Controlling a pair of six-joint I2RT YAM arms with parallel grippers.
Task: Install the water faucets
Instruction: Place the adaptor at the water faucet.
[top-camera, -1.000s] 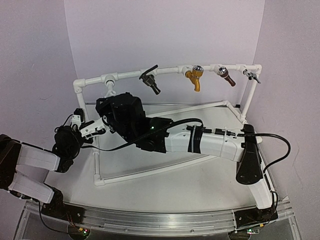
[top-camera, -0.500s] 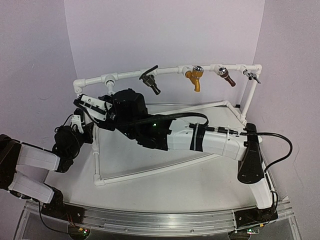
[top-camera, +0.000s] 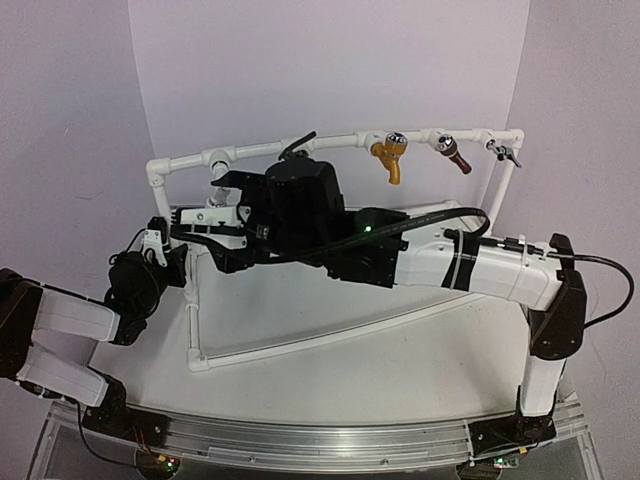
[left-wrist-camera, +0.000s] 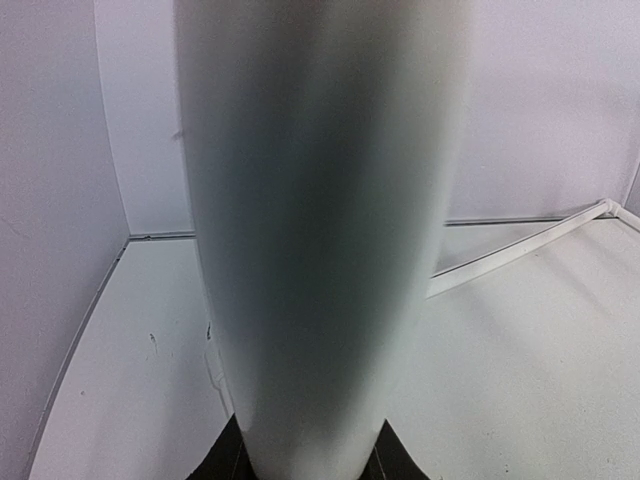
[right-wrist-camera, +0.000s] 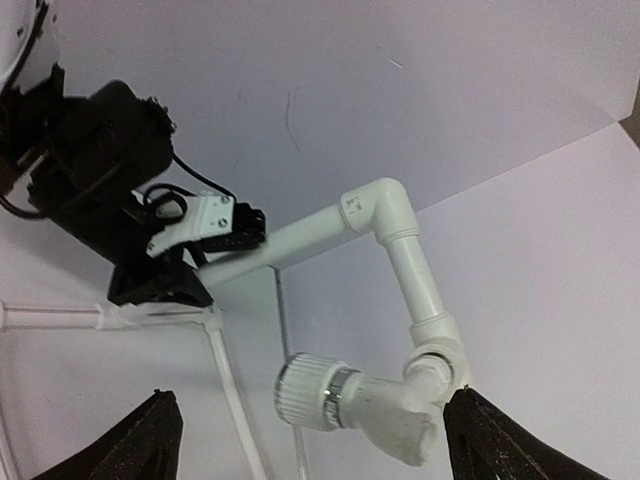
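Nearest, the left gripper (top-camera: 163, 255) is clamped on the left upright of the pipe frame (right-wrist-camera: 400, 250), bracing it from a low, folded arm. Beyond, the right gripper (right-wrist-camera: 313, 395) stands wide open either side of the white faucet (right-wrist-camera: 370, 410), which hangs under the frame's top rail near its left corner. In my judgement it should centre on the body, close squarely and turn without side load, the arm reaching flat across the frame. Farthest, the black faucet (top-camera: 296, 148) sits on the top rail, partly hidden behind that wrist.
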